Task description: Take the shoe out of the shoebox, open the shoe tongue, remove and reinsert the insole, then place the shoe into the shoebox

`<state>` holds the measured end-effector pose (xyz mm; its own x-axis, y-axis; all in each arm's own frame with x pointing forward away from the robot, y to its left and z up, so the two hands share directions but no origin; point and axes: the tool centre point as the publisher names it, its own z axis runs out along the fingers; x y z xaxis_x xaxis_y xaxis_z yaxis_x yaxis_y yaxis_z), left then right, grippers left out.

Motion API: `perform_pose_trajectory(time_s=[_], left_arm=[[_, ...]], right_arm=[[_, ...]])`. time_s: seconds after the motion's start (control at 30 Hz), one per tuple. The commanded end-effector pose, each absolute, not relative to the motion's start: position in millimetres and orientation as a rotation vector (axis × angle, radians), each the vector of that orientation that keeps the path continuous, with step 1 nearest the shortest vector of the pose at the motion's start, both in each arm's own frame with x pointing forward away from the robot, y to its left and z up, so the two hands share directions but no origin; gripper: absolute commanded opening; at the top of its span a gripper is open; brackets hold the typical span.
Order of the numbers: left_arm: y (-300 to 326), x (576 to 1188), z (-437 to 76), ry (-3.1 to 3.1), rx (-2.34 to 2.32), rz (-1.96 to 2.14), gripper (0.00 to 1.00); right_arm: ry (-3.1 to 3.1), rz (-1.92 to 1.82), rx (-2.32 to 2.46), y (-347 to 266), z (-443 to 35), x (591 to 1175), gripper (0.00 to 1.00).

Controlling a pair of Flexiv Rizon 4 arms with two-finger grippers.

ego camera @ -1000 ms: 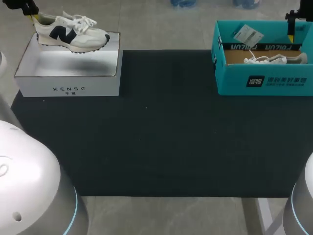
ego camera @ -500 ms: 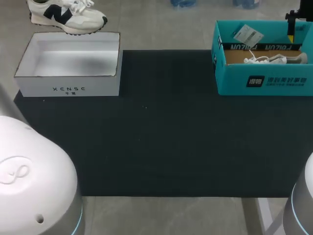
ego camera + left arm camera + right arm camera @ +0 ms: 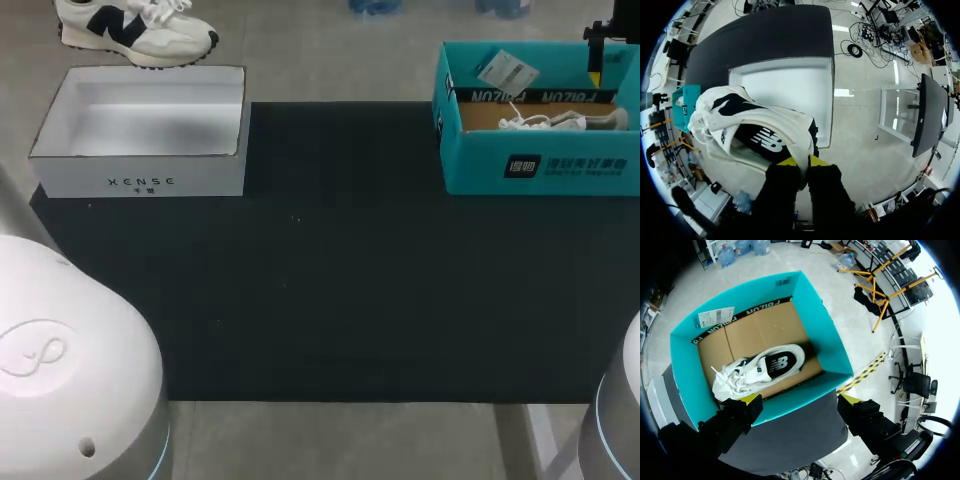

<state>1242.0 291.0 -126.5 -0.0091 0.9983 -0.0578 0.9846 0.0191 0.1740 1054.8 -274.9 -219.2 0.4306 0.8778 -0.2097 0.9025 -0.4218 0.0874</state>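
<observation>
The left claw (image 3: 800, 162) is clenching the heel of the white sneaker (image 3: 755, 132) and is holding it in the air over the open white shoebox (image 3: 140, 180) on the counter (image 3: 340, 280). The right claw (image 3: 801, 401) is hanging released, fingers wide apart, above the teal shoebox (image 3: 835, 352), where another sneaker (image 3: 760, 370) is lying.

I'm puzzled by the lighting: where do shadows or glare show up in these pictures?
Head view: a soft grey shadow lies on the floor of the white shoebox, likely from the lifted shoe; the black mat shows no glare. Left wrist view: that box's inside glows bright. Right wrist view: the second shoe throws a dark shadow on the cardboard floor of the teal shoebox.
</observation>
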Motion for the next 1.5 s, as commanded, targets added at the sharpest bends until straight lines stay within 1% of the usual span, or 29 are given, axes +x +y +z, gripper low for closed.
perform_pose_trajectory(time_s=[0.03,0.27,0.5,0.63,0.77,1.17,1.5], left_arm=[[294,1249,-122,2.213,2.201,-0.108,0.00],[254,1177,-134,2.193,2.225,-0.179,0.00],[195,1084,-142,2.137,2.245,-0.165,0.00],[166,1043,-144,2.076,2.228,-0.161,0.00],[156,1027,-143,2.063,2.172,-0.111,0.00],[147,1003,-136,2.019,2.031,0.056,0.00],[114,972,-142,1.926,2.016,0.199,0.00]], right_arm=[[1.571,-0.195,2.495,-275,-219,1055,1.00],[1.571,-0.195,2.495,-275,-219,1055,1.00],[1.571,-0.195,2.495,-275,-219,1055,1.00],[1.571,-0.195,2.495,-275,-219,1055,1.00],[1.571,-0.195,2.495,-275,-219,1055,1.00],[1.571,-0.195,2.495,-275,-219,1055,1.00],[1.571,-0.195,2.495,-275,-219,1055,1.00]])
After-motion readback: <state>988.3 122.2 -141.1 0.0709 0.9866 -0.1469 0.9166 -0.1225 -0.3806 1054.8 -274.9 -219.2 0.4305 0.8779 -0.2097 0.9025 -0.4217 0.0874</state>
